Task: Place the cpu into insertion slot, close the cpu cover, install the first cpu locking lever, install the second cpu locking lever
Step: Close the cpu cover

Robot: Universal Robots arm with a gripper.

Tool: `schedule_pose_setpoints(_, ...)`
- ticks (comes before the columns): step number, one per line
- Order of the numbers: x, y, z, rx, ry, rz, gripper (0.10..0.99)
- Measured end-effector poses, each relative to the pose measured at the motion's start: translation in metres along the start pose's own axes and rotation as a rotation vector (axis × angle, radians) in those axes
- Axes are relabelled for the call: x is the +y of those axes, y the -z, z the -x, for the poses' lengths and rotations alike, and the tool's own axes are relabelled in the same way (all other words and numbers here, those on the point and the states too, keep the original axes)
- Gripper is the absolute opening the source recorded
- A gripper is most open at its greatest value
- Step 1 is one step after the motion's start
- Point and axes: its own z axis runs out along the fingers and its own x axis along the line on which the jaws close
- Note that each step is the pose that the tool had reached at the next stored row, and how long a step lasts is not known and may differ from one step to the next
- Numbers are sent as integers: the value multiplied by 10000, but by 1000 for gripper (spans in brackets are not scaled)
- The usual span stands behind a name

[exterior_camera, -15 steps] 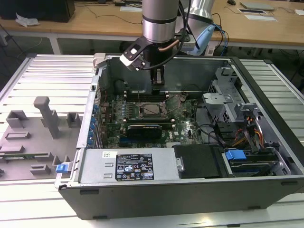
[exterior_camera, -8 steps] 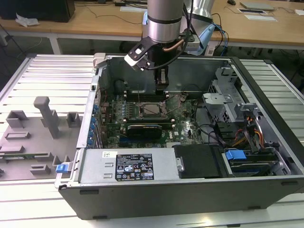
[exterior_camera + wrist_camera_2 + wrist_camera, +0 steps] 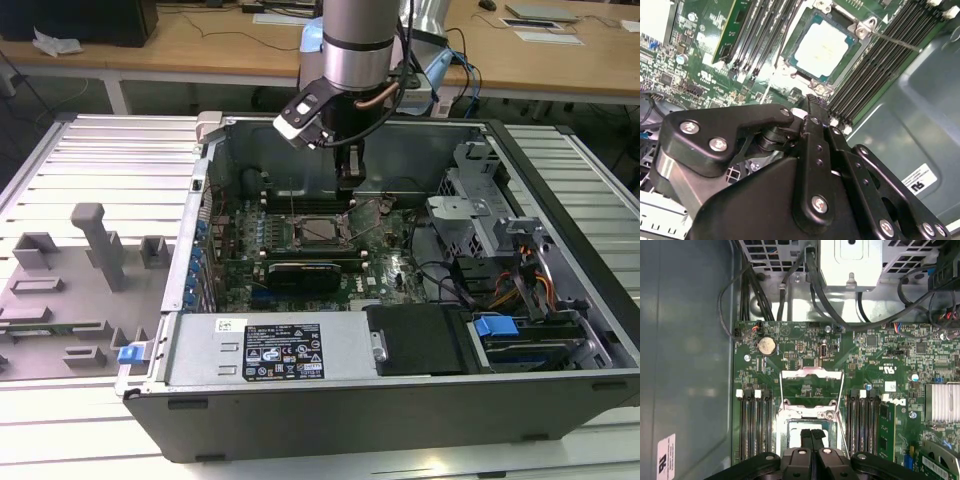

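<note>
The cpu [image 3: 823, 45] lies flat in the insertion slot [image 3: 791, 50], its silver top showing; in the exterior view the cpu [image 3: 320, 231] sits mid-board. The cpu cover [image 3: 812, 373] is swung open away from the socket, and green board shows through its window. In the exterior view the cpu cover [image 3: 368, 217] tilts up at the socket's right. One thin wire lever stands raised away from the cover; the other slants by the socket. My gripper [image 3: 812, 433] hangs just above the socket, shut with nothing held. It also appears as the gripper [image 3: 812, 100] and the gripper [image 3: 350, 178].
The open computer case [image 3: 188, 405] walls in the motherboard. Black memory slots [image 3: 754, 425] flank the socket. Cables [image 3: 820, 290] and a metal drive cage [image 3: 470, 215] crowd the exterior view's right. A grey fixture tray [image 3: 90, 270] lies outside the case on the left.
</note>
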Motion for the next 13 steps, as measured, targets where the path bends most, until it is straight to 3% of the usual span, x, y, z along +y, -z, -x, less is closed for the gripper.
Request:
schedule_pose_setpoints(9, 259, -12, 2, -1, -1, -1, 106)
schedule_pose_setpoints(13, 340, -16, 2, 0, -1, 0, 106)
